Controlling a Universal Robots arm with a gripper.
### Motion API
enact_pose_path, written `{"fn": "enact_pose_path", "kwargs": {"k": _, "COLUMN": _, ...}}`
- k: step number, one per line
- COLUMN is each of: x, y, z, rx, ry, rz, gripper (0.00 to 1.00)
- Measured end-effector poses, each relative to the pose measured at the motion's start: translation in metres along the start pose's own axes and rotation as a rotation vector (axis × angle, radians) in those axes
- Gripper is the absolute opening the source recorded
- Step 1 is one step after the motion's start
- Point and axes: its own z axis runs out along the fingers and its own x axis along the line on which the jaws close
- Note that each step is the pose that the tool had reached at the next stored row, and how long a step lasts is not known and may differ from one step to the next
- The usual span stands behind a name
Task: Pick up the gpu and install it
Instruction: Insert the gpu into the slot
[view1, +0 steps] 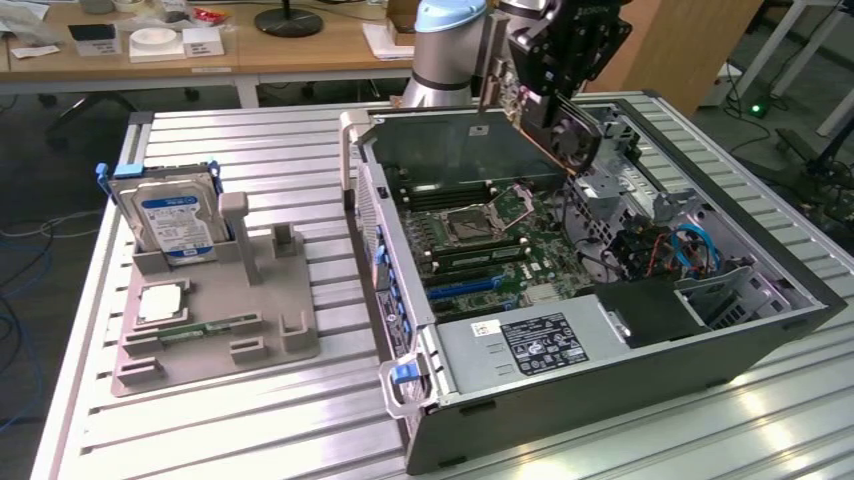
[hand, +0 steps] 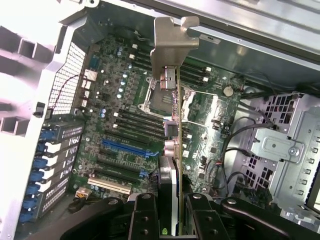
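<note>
My gripper (view1: 545, 92) hangs over the open computer case (view1: 400, 300), shut on the gpu (view1: 567, 130). The card is held on edge and tilted, its black fan cooler facing the exterior camera, above the far part of the motherboard (view1: 487, 245). In the wrist view the gpu (hand: 172, 125) appears edge-on between my black fingers (hand: 145, 215), with its silver end bracket (hand: 170, 45) pointing away from the gripper (hand: 171, 210). Below it lie the motherboard's slots, among them a blue slot (hand: 122, 147).
A grey fixture (view1: 267, 345) at the exterior view's left holds a silver hard drive (view1: 171, 215) standing upright, a small chip (view1: 160, 303) and a narrow green memory stick (view1: 207, 328). Inside the case are the power supply (view1: 534, 345), cables (view1: 687, 250) and a metal drive cage (hand: 280, 145).
</note>
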Motion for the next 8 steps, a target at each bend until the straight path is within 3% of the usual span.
{"fn": "enact_pose_path", "kwargs": {"k": 8, "x": 0.0004, "y": -0.0016, "z": 0.0, "rx": -0.0013, "ry": 0.0009, "rz": -0.046, "gripper": 0.27}}
